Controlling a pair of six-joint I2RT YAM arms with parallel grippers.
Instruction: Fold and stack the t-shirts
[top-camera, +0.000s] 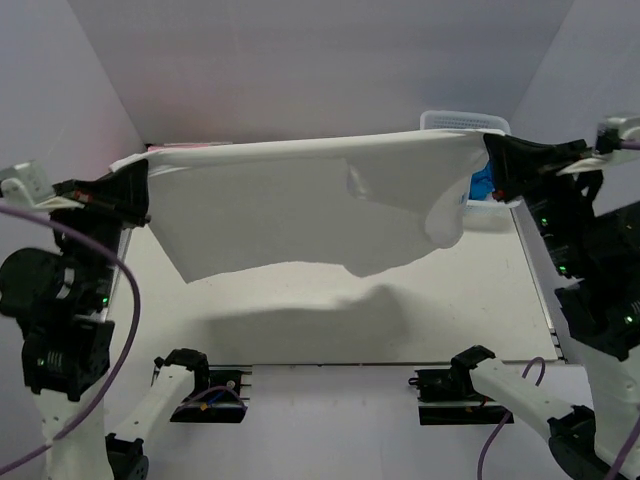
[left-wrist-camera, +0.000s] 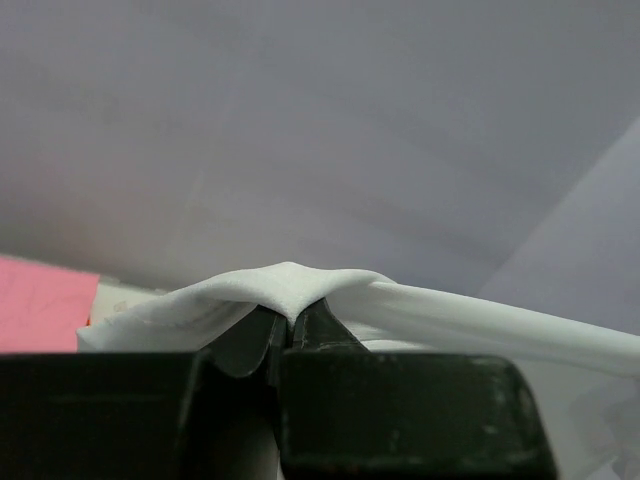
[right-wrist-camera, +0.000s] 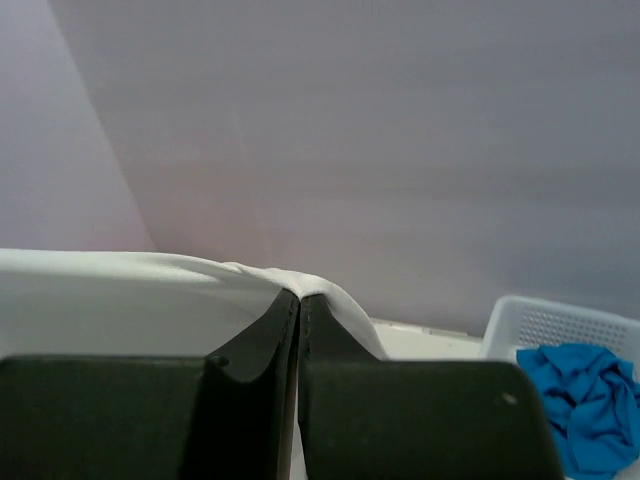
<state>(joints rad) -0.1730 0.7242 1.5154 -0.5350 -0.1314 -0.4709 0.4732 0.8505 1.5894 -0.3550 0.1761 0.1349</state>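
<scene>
The top external view looks down and forward from above and behind both arm bases, taking in the whole table (top-camera: 480, 300) from afar. The left wrist view sits right behind the left gripper (left-wrist-camera: 289, 322) and the right wrist view behind the right gripper (right-wrist-camera: 300, 302), each facing the wall, very close. All three share the white t-shirt (top-camera: 280, 210); top and right wrist views share the basket (top-camera: 455, 122).

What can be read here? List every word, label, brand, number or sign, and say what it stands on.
None: no readable text in any view.
The white t-shirt, blue t-shirt, pink cloth and mesh basket show no print or label.
The arms carry only small green lights, no legible marking.
</scene>
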